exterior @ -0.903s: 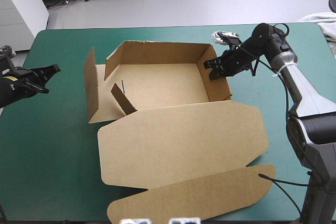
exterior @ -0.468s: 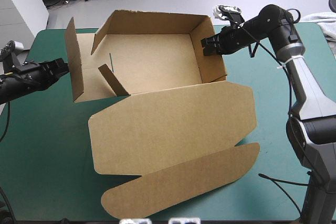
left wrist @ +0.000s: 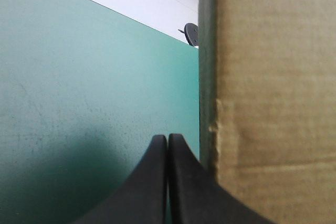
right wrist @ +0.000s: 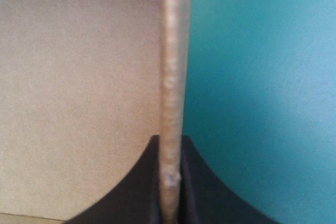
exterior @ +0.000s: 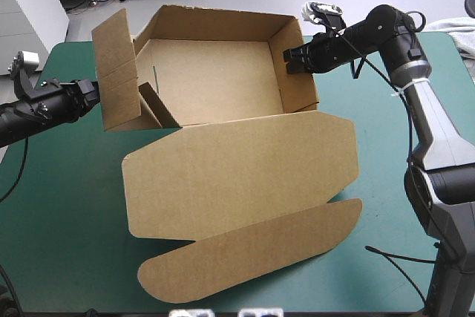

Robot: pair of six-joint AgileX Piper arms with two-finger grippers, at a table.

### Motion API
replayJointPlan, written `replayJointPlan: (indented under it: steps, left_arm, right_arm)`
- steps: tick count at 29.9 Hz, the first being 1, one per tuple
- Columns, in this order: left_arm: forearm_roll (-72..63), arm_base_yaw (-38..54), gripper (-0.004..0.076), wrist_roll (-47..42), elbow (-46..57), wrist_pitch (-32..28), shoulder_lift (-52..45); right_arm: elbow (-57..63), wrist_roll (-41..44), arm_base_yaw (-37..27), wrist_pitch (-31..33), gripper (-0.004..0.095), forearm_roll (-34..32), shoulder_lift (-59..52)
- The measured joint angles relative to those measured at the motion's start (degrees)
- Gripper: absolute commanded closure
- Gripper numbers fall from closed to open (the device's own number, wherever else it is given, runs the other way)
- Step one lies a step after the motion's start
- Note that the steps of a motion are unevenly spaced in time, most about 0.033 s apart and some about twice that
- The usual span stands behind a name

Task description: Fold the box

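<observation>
The brown box (exterior: 215, 79) stands at the table's far middle with its back and side walls raised and its lid (exterior: 237, 176) lying flat toward the front. My right gripper (exterior: 291, 59) is shut on the top edge of the right wall (exterior: 298, 83); in the right wrist view that edge (right wrist: 170, 66) runs between the black fingers (right wrist: 142, 182). The left side flap (exterior: 115, 72) stands nearly upright. My left gripper (exterior: 90, 94) is shut on nothing, just outside that flap; in the left wrist view its tips (left wrist: 167, 139) lie alongside the flap (left wrist: 273, 87).
A small inner flap (exterior: 152, 105) leans inside the box's left corner. The lid's rounded tuck flap (exterior: 252, 254) reaches near the table's front edge. Bare teal-green cover (exterior: 59, 206) lies at the front left and to the right of the box. Pale cloth (exterior: 454, 29) lies at the far right corner.
The box has tilted and shifted toward the far left, lifted at its right wall by my right gripper. The left flap has swung more upright, and my left gripper has moved in beside it.
</observation>
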Motion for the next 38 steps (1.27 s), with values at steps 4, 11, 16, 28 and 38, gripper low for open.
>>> replayJointPlan:
  steps: [4, 11, 16, 28, 38]
  left_arm:
    - [-0.4, -0.36, 0.0734, 0.65, 0.0, 1.56, -0.39]
    - [-0.57, -1.97, 0.0734, 1.63, 0.0, 3.49, -0.57]
    - [-0.61, -1.97, 0.0734, 1.63, 0.0, 4.91, -0.62]
    - [-0.32, -4.68, 0.0733, 1.67, 0.0, 4.85, -0.62]
    - [2.47, -5.31, 0.0509, 2.34, 0.0, 4.77, -0.62]
  right_arm:
    - [0.0, 1.49, 2.17, -1.73, 0.0921, -3.94, 0.0]
    - [0.0, 4.3, 6.75, -4.3, 0.0921, -10.13, 0.0]
    - [0.0, 5.03, 6.8, -5.45, 0.0921, -11.31, 0.0]
    - [0.0, 5.29, 8.84, -7.79, 0.0921, -12.65, 0.04]
    - [0.0, 5.93, 11.03, -8.25, 0.092, -15.63, 0.33]
